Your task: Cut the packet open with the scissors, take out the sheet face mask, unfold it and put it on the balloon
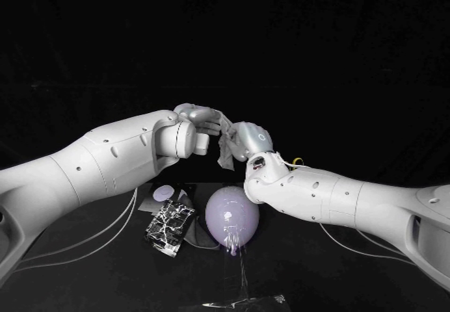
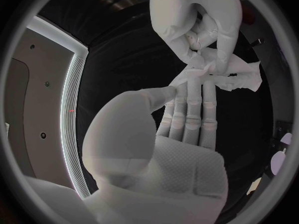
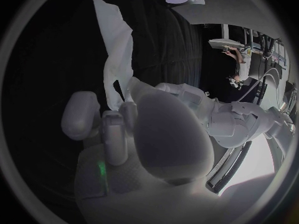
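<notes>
We logged both hands raised and meeting above the table (image 1: pixel 356 279), well off its surface. The left hand (image 1: pixel 199 121) pinched the sheet face mask (image 1: pixel 227 156) between thumb and fingertips. The right hand (image 1: pixel 246 139) had its fingers curled closed on the same mask (a crumpled strip, hanging down between them). The balloon (image 1: pixel 231 220) lay on the table below the hands, toward the far edge. The packet (image 1: pixel 171 229) lay just beside it on the left arm's side.
</notes>
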Tool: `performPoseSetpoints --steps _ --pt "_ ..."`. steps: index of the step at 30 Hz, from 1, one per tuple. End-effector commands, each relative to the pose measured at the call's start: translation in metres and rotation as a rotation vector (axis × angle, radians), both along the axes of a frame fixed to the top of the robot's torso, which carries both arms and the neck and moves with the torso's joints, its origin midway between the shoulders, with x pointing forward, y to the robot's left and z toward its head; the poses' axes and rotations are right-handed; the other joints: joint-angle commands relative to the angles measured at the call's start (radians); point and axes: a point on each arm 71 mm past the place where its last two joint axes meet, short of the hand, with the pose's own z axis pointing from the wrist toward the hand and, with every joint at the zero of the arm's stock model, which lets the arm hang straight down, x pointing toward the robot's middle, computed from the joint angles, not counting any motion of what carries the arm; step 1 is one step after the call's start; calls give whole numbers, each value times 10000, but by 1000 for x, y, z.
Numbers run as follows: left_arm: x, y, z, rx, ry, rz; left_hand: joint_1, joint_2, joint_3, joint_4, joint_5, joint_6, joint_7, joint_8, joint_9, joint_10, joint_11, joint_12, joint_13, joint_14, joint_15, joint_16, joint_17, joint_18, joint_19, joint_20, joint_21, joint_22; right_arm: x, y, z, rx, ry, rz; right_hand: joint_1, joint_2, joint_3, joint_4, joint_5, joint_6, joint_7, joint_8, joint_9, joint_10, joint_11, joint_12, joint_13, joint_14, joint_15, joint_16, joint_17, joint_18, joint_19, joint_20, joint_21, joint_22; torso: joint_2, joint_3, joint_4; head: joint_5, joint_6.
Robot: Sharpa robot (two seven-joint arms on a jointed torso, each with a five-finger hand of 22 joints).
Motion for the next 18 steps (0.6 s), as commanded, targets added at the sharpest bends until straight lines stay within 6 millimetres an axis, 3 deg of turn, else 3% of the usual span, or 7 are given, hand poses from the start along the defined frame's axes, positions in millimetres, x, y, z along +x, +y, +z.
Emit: performPoseSetpoints --steps 1,2,6,18 --pt "2 3 2 -35 -47 65 -47 14 79 -26 41 64 -9 25 3504 78 1 -53 -22 54 -50 41 -19 151 -27 -73 37 10 -4 -4 2 253 26 263 -357 -351 1028 -318 42 57 -17 260 112 660 -317 21 567 1058 20 42 2627 -109 70 24 80 1565 -5 1 -14 21 -14" --pt "2 4 2 -31 -51 101 -47 14 79 -26 41 64 -9 25 3504 78 1 -53 -22 54 -50 41 -19 151 -27 -73 37 10 -5 -6 1 283 170 358 -623 -450 1462 -450 53 67 17 320 140 684 -328 18 588 1058 20 42 2627 -119 76 37 119 1573 -6 2 -13 28 -16" --pt "4 8 1 -17 -63 215 -48 8 84 -28 41 67 -10 24 3508 80 0 -55 -24 56 -51 40 -23 151 -28 -75 39 10 -13 -14 2 347 622 722 -1199 -691 2151 -830 11 46 -22 440 203 734 -295 13 638 1058 2 42 2627 -123 71 37 173 1580 -4 6 -12 54 -29" --pt "3 12 0 167 -95 60 -41 -50 119 -68 40 94 -19 10 3526 96 -10 -71 -38 66 -63 34 -48 147 -36 -89 63 19 -27 -38 31 -53 1624 1499 -1455 -746 2287 -932 1 35 -32 488 231 745 -311 -3 648 1058 12 42 2627 -122 63 31 185 1579 -13 13 -29 57 -22"
